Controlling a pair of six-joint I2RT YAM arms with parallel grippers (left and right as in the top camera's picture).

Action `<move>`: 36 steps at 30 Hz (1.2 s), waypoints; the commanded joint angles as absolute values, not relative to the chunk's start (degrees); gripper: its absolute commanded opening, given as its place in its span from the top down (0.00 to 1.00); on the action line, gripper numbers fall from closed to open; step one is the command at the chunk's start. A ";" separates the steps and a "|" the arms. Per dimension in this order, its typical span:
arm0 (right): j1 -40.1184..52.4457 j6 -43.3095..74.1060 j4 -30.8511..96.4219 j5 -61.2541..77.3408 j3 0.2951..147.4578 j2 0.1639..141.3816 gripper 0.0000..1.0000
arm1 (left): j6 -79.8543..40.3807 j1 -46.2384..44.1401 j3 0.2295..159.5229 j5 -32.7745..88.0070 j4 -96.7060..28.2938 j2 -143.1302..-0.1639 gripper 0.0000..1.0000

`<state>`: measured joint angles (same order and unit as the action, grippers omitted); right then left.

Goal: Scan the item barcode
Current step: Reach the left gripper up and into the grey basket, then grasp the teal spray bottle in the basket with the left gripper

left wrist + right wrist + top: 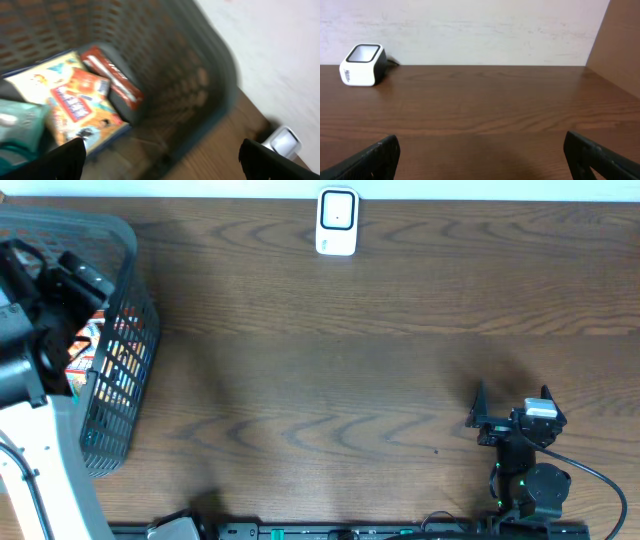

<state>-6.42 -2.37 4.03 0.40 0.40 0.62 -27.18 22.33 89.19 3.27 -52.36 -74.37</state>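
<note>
The step in hand looks like the fetch: no item is out of the basket (180,60) yet, and nothing is at the barcode scanner (337,222). The left gripper (165,167) hangs over the basket's mouth with its jaws spread wide and empty. The right gripper (485,160) is also wide and empty, low over the bare wooden table (350,380).

In the left wrist view, which is blurred, the goods lie below and to the left of the left gripper, on the basket floor. An orange and yellow snack packet (75,100) lies flat nearest its left finger. A red packet (112,77) leans just beyond it, and a teal packet (17,125) lies at the far left. No barcode can be made out on any of them.

The next move probably calls for lowering the left gripper past the rim and closing on one edge of a packet. The scanner stands well apart, beyond the basket wall to this gripper's right, and ahead and left of the right gripper.
</note>
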 commanded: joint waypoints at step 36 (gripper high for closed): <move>-6.66 -3.09 4.27 0.36 0.32 0.38 0.01 | -56.88 42.33 83.09 -9.93 -71.61 -90.06 0.02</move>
<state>-6.42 -2.37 4.03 0.40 0.40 0.62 -55.94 41.95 83.00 -8.23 -71.64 -88.14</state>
